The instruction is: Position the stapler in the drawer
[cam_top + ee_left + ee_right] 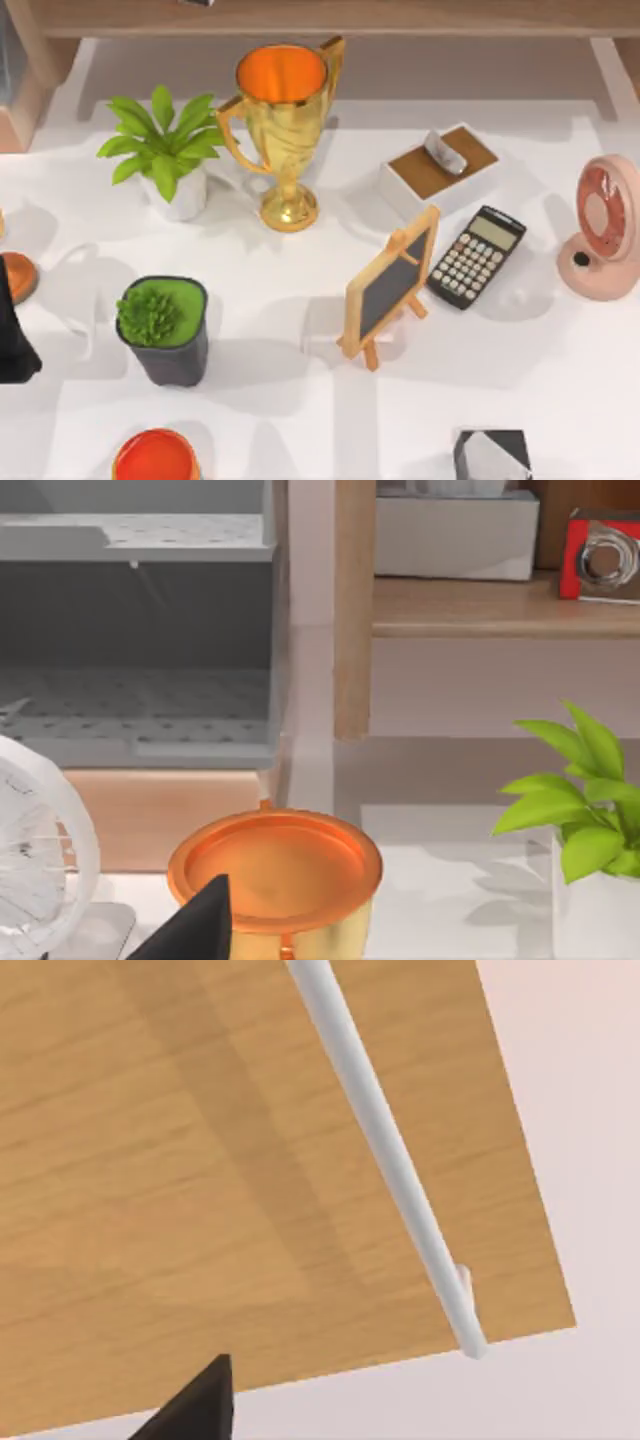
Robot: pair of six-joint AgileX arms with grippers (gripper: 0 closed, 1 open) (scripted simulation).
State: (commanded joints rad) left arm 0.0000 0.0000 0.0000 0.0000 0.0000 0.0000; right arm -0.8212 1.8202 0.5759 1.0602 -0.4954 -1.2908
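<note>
The stapler is out of view. In the right wrist view the drawer's light wooden front [230,1160] is very close, with a white bar handle [385,1150] running across it. A dark tip of my right gripper [200,1405] sits just before that panel, off to one side of the handle and not touching it. Part of my right arm [492,455] shows at the table's front edge. My left arm [15,335] is parked at the table's left edge, and a tip of its gripper [200,925] shows before a gold cup with an orange top [275,865].
On the table stand a leafy plant [165,145], a gold trophy [283,130], a white box with a brown top [440,170], a calculator [477,257], a small chalkboard easel [390,285], a pink fan [603,230] and a dark pot [165,330]. A wooden shelf [320,18] runs along the back.
</note>
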